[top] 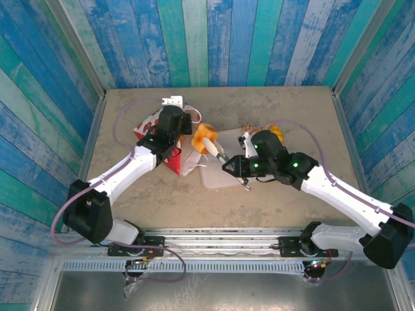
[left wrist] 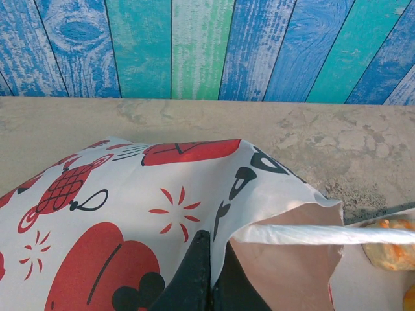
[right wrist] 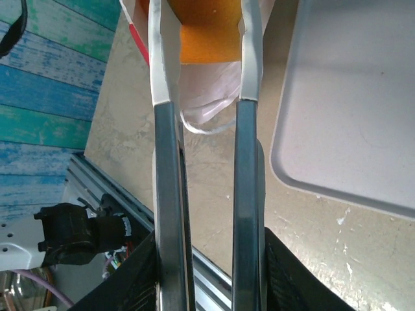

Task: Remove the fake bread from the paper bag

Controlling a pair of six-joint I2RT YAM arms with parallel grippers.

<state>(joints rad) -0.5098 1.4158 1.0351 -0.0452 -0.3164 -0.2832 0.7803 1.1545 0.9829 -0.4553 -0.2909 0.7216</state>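
- The paper bag [top: 150, 124] lies tipped over in the left middle of the top view. Its open end points right, toward the tray.
- The left claw [left wrist: 206, 272] is pinched tight on the edge of the bag's mouth. You can see this at the bottom of the left wrist view.
- A thin white handle [left wrist: 292, 234] stretches flat to the right across the mouth.
- One orange piece of fake bread [top: 207, 132] sits near the middle of the top view, just right of the bag's open end. It may be touching the bag, but that is hard to see.
- The right claw [top: 228, 166] holds a pair of tongs, with their two tips on either side of this orange piece.
- The pale tray [top: 222, 177] lies flat, just right of the bag and under the right claw.
- More orange buns [top: 277, 132] peek out past the right arm, to the right.
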